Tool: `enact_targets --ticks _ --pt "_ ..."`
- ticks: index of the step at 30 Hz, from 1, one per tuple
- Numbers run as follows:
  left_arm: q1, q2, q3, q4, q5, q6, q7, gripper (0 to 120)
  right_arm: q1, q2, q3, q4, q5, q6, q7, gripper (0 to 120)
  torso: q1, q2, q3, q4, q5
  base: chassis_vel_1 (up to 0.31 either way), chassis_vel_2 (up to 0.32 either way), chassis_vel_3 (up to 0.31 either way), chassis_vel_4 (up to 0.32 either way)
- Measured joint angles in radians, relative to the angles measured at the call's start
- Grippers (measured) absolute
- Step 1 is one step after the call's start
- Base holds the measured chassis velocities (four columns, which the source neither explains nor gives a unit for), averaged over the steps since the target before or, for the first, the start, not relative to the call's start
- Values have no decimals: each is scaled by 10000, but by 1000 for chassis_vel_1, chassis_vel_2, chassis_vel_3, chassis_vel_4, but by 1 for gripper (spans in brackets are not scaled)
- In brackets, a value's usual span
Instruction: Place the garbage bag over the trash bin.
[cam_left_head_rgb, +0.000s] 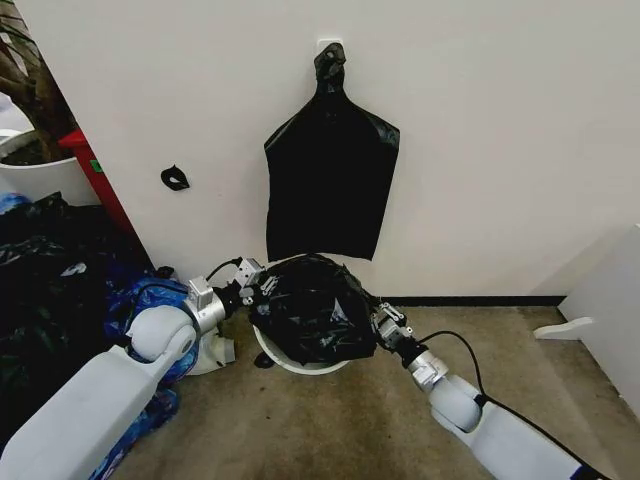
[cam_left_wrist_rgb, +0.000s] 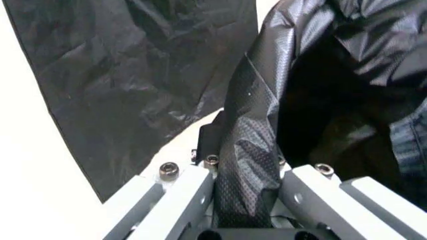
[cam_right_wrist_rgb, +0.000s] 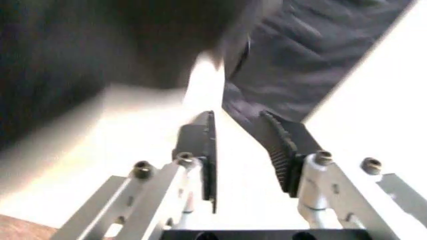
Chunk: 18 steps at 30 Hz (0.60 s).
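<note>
Two arms reach in from the lower corners of our head view toward the trash bin (cam_left_head_rgb: 300, 360), a round white bin standing on a speckled grey-brown floor (cam_left_head_rgb: 380, 420) close to a plain white wall (cam_left_head_rgb: 480, 130). A flat black bag bundle (cam_left_head_rgb: 330, 180) with a knotted neck hangs on that wall directly above the bin, and a small black scrap (cam_left_head_rgb: 175, 178) is stuck to the wall further left. On our left, a heap of black and shiny blue plastic bags (cam_left_head_rgb: 70, 300) crowds the floor up to the left arm, beside a wide white plant pot (cam_left_head_rgb: 40, 175) and a red stand (cam_left_head_rgb: 95, 175). The floor to the right lies open as far as a white panel (cam_left_head_rgb: 610, 300).

The garbage bag (cam_left_head_rgb: 312, 308) sits bunched over the bin's mouth, glossy and crinkled, covering most of the rim; only the near, lower curve of the bin shows beneath it.

Our left gripper (cam_left_head_rgb: 252, 283) is at the bag's left edge; in the left wrist view a fold of the bag (cam_left_wrist_rgb: 250, 150) runs between its fingers (cam_left_wrist_rgb: 180, 200), so they seem to be pinching it. Our right gripper (cam_left_head_rgb: 385, 322) is at the bag's right edge. In the right wrist view its ribbed pads (cam_right_wrist_rgb: 280, 145) stand spread, with the black bag on the wall showing behind the tip of one pad; the view there is blurred.
</note>
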Motion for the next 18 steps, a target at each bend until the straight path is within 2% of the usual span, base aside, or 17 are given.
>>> enact_targets --ticks 3,6,8,9,12,15,16,18 --pt "7 -48 -2 13 -10 144 -144 1 -86 0 159 11 230 -385 354 31 0 0 0 -1 0 0 0 0 0" --pt "8 -102 -9 46 -49 345 -440 1 -269 -15 305 447 1073 -1430 1153 41 0 0 0 -3 0 0 0 0 0" --pt "2 -198 -8 50 -292 738 -1010 1 -593 -147 238 2031 3778 -3271 2680 53 0 0 -1 1 -2 0 0 0 0" --pt "2 -198 -8 50 -292 738 -1010 1 -593 -147 238 2031 3778 -3271 2680 53 0 0 -1 1 -2 0 0 0 0" --pt "-14 -326 23 4 -522 1083 -1573 1 -894 -190 200 3640 6049 -4301 4029 66 0 0 -1 1 -1 0 0 0 0" --pt "43 -433 152 -184 -698 1235 -2116 1 -1381 -145 286 5272 6720 -4188 4350 79 0 1 -1 -1 -2 0 0 0 0" --pt "43 -433 152 -184 -698 1235 -2116 1 -1381 -145 286 5272 6720 -4188 4350 79 0 1 -1 -1 -2 0 0 0 0" --pt "232 -432 297 -309 -405 833 -2189 1 -1816 -191 238 6229 6580 -3904 3946 86 0 0 -1 -1 -1 0 0 0 0"
